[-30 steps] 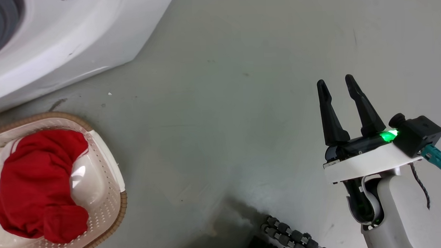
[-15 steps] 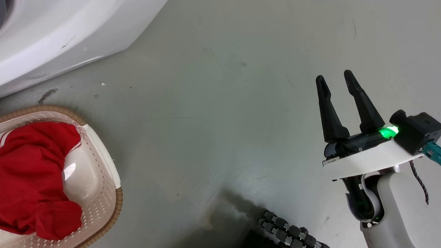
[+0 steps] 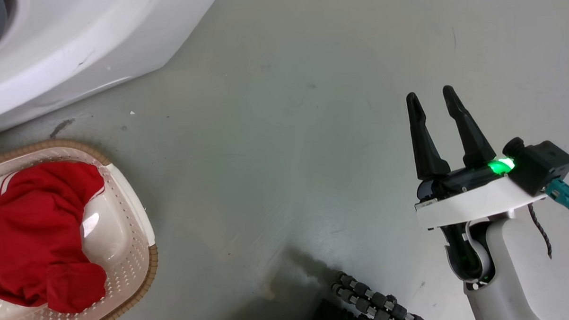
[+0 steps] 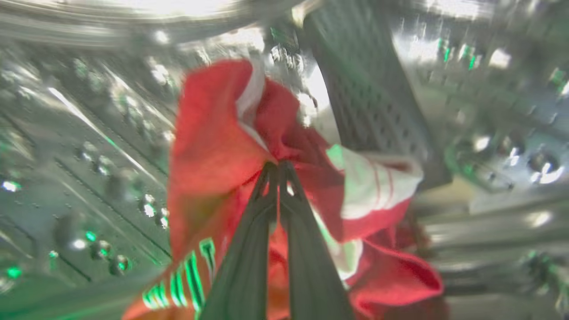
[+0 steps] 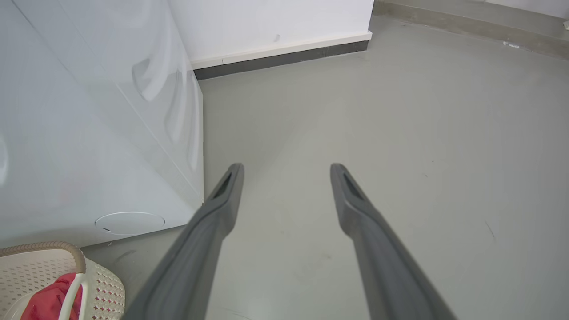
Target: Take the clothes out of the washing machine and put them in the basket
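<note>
Left end effector [image 4: 279,166] clamped on crumpled bright red fabric garment with white band [image 4: 213,133] | right end effector [image 3: 429,93] held wide apart

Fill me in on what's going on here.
The robot is emptying the washing machine. Its left gripper is shut on a red-and-white garment inside the steel drum. A red garment already lies in the basket on the floor. The right gripper hangs open and empty above the floor.
</note>
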Robot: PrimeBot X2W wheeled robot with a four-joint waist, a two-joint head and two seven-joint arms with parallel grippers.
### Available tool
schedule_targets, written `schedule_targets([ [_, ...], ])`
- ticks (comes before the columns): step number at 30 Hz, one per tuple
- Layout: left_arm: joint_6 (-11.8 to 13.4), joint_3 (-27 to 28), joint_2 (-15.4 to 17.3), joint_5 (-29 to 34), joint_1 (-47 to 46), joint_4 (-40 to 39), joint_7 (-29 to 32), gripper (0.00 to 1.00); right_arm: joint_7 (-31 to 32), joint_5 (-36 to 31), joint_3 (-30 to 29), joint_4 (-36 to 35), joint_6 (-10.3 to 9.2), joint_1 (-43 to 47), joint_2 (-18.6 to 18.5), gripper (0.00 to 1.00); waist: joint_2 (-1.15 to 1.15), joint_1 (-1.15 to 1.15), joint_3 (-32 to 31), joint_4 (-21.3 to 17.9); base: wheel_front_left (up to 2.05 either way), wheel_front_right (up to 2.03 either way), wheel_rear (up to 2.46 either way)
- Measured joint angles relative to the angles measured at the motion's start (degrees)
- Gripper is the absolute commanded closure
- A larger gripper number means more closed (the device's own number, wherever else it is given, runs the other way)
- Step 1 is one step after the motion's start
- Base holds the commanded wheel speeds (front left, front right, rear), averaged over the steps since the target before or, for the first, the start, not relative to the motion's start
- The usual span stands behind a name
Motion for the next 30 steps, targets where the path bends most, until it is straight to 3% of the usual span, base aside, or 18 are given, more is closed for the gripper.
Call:
schedule_targets([
  [4,1.3,0.2,0.0,0.3,0.5,-0.3,-7.2,1.0,0.0,-0.1,-0.1,0.2,0.0,-0.8,0.0,0.0,0.0,0.0,-1.0,-0.1,0.0,0.0,0.0],
  [16,4.4,2.1,-5.2,-3.4,5.9,6.0,-29.3,1.0,0.0,-1.8,-2.4,0.9,0.0,-0.5,0.0,0.0,0.0,0.0,-6.4,1.5,0.0,0.0,0.0],
  [30,5.2,5.6,-12.0,-10.4,20.6,12.3,-47.3,1.0,0.0,-6.4,-5.6,2.0,0.0,4.4,0.0,0.0,0.0,-0.01,-18.2,4.5,0.0,0.0,0.0],
])
